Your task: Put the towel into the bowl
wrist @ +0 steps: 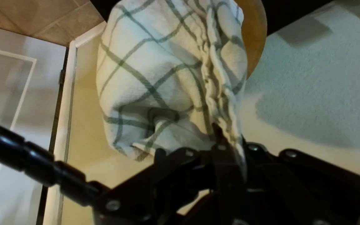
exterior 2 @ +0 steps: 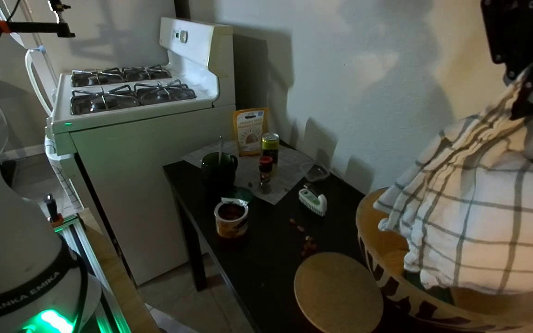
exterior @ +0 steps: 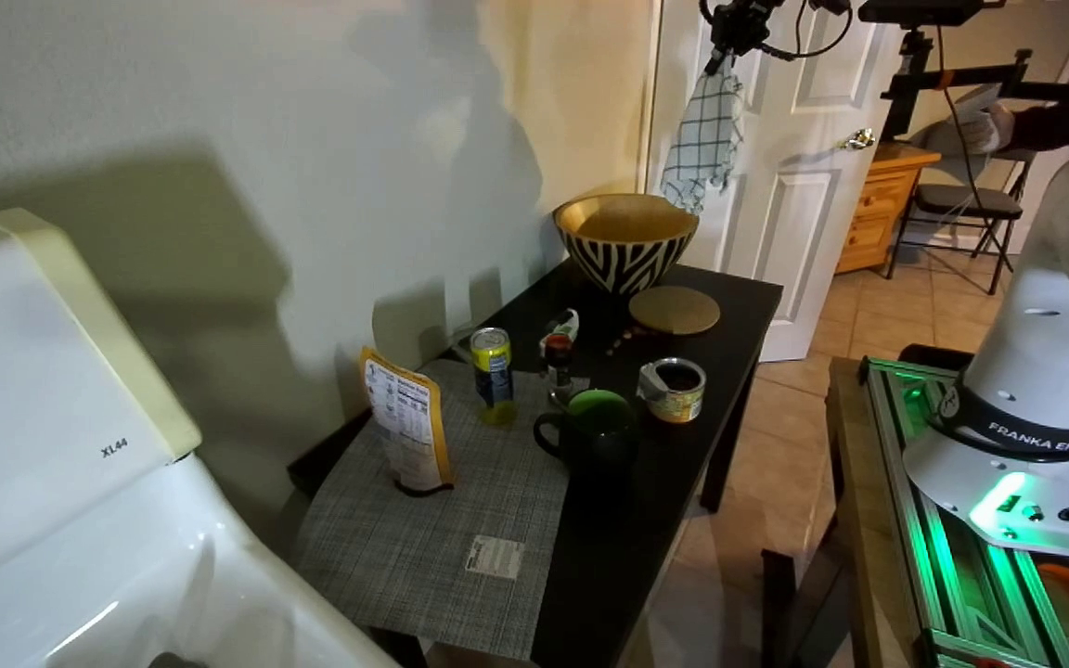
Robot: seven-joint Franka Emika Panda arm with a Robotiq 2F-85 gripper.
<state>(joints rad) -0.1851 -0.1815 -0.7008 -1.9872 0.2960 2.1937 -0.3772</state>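
There's only one arm (exterior: 1036, 334) here, so no debate about which is nearer. The end effector (wrist: 232, 147) is pinched tight on a gathered bit of the towel (exterior: 703, 139), and the rest of the cloth dangles below it, long axis pretty much up and down with a bit of a slant. The bowl (exterior: 627, 264) sits at an end of the desk (exterior 2: 262, 268), next to a flat round disc (exterior 2: 338, 296), and it's well below the end effector, so down is obviously part of the answer. Sideways is the trickier bit tbh. In an exterior view the hem (exterior 2: 461, 283) hangs across a fair chunk of the bowl's mouth, yet in an exterior view it lines up with only the rim's edge nearest the door (exterior: 804, 199). The wrist view doesn't settle it, since the cloth blocks most of the bowl and just a tan slice pokes out to the side. Can't tell if any of the hem is actually inside. Best guess: the carry is nearly done, and what's needed is a nudge away from the door to centre the cloth, then lower and release. Releasing right here probably risks a fold draped over the rim.
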